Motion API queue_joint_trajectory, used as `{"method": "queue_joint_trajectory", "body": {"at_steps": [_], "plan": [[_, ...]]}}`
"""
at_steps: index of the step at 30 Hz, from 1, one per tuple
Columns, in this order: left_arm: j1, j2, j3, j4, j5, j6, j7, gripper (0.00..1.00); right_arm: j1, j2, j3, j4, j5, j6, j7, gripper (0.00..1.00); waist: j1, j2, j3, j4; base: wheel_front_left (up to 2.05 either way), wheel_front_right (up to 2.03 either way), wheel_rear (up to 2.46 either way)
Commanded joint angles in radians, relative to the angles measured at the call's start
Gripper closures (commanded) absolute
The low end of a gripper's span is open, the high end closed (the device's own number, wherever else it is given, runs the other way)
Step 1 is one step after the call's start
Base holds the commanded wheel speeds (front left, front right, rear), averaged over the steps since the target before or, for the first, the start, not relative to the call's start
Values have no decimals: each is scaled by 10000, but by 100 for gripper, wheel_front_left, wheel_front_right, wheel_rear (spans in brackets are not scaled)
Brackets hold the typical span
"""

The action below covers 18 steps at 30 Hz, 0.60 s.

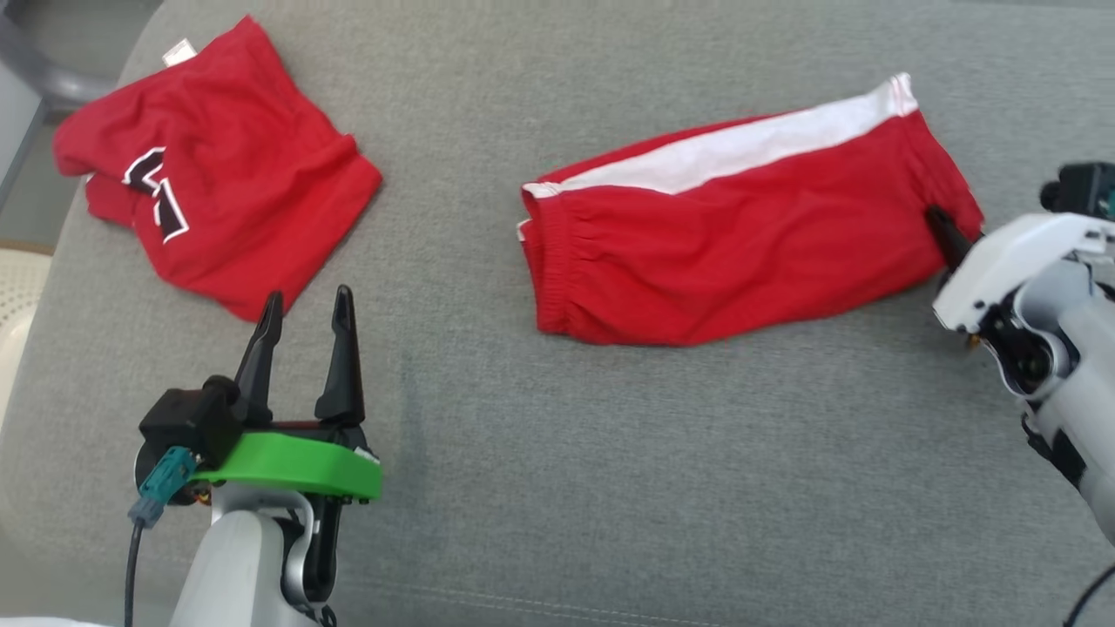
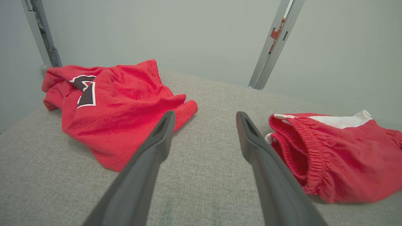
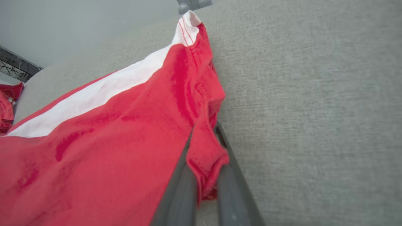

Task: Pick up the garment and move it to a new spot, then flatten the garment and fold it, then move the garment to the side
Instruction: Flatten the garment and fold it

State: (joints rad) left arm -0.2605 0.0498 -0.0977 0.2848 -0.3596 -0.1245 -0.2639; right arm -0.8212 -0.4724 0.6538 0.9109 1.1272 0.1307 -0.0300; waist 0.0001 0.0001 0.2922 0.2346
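The garment [image 1: 740, 244] is a pair of red shorts with a white side stripe, lying folded flat on the grey cushion [image 1: 557, 453] right of centre. My right gripper [image 1: 945, 228] is shut on its right hem; in the right wrist view a fold of red cloth [image 3: 204, 153] is pinched between the two dark fingers [image 3: 180, 194]. My left gripper [image 1: 307, 305] hovers open at the lower left, holding nothing. In the left wrist view the shorts' waistband [image 2: 301, 147] lies just right of the open fingers [image 2: 157, 141].
A second red garment [image 1: 209, 165] with a black-and-white number lies crumpled at the far left of the cushion, also in the left wrist view [image 2: 113, 106]. Metal frame posts [image 2: 273, 44] stand behind. The cushion's left edge curves near a pale object [image 1: 17, 296].
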Motion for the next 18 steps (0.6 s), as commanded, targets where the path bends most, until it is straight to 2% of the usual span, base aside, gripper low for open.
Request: {"method": "queue_joint_trajectory", "body": {"at_steps": [1, 11, 18], "plan": [[231, 18, 115, 0, 35, -45, -4, 0, 381, -211, -98, -99, 225, 1, -180, 100, -1, -1, -509, -537, 0, 0, 0], [961, 96, 609, -139, 634, -56, -5, 0, 2088, -1215, -768, -745, 1355, 1, -942, 100, -1, -1, -1181, -1226, 0, 0, 0], [1262, 181, 954, -247, 1079, -56, -4, 0, 2445, -1315, -959, -728, 1497, 1, -1279, 100, -1, -1, -1340, -1373, 0, 0, 0]]}}
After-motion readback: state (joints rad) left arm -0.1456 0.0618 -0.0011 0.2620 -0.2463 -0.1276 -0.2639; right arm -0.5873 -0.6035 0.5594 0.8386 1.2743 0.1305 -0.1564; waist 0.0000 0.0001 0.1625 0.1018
